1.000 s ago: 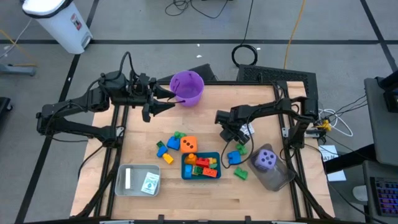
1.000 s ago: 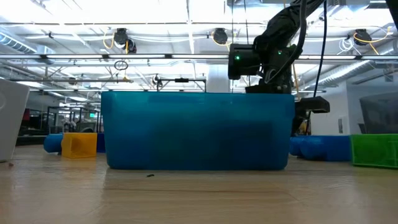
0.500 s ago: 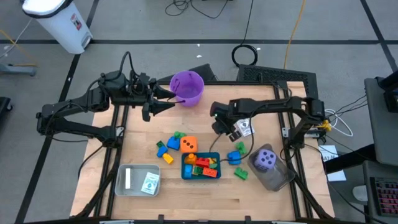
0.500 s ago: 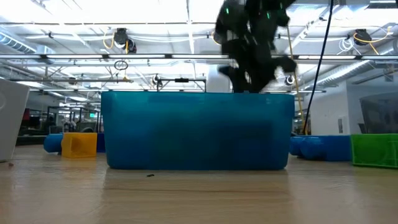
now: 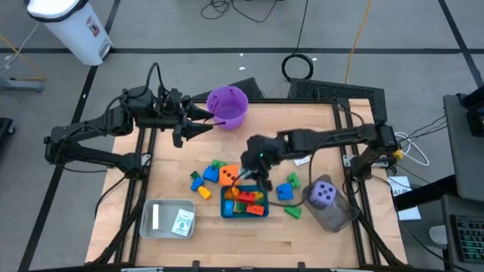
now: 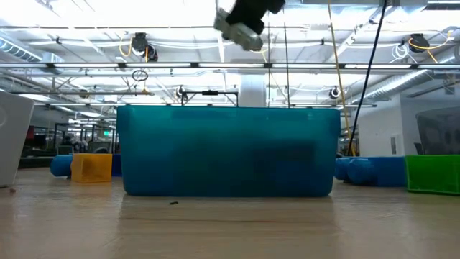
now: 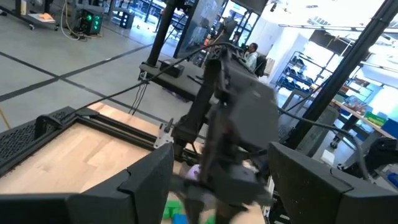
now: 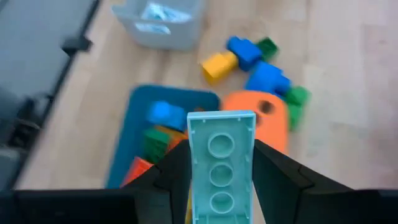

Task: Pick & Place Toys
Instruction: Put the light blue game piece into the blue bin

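Right hand (image 5: 252,175) hangs above the far edge of the teal tray (image 5: 244,201), its two fingers (image 8: 174,177) pinching a pale mint brick (image 8: 220,168), which we see from its hollow underside, sticking out between them in the right wrist view. Below that brick we see the tray's load of mixed bricks (image 8: 155,134), red, green, blue and orange. Just past the tray sits the orange die (image 5: 229,175), touching or nearly touching the tray's far rim, right beside the hand. More loose bricks lie round it: blue and green ones (image 5: 211,171) on the die's left, a yellow one (image 5: 204,193) nearer the front, well clear of the hand.

On the hand's right we spot a blue brick (image 5: 285,190) and a green one (image 5: 293,211) on the bench (image 5: 318,136), near the clear tray (image 5: 333,215) that holds the purple die (image 5: 324,193). Grey tray (image 5: 168,220) at front left holds white-and-blue cards (image 5: 182,222), well apart from both arms.

Left hand (image 5: 195,121) waits at the bench's far left, just beside the purple bucket (image 5: 227,106), fingers spread with nothing between them; its wrist view looks across at the right arm (image 7: 239,137).

Low view shows us mostly the teal tray's wall (image 6: 228,151), with part of the right arm high above it.
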`<control>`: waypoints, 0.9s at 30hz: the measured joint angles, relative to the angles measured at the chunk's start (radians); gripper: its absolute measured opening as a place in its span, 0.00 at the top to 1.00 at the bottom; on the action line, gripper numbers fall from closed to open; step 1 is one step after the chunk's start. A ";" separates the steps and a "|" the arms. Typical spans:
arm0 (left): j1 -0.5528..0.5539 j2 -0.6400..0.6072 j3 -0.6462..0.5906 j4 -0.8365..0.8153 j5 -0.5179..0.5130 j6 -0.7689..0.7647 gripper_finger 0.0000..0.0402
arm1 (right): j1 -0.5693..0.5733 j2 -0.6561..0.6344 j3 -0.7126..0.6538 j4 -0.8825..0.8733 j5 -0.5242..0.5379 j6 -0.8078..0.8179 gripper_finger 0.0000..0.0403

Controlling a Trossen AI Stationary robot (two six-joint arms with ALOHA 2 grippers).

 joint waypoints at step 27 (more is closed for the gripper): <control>0.000 0.000 0.000 -0.050 0.063 0.026 0.33 | 0.105 0.174 -0.071 0.054 -0.053 0.300 0.61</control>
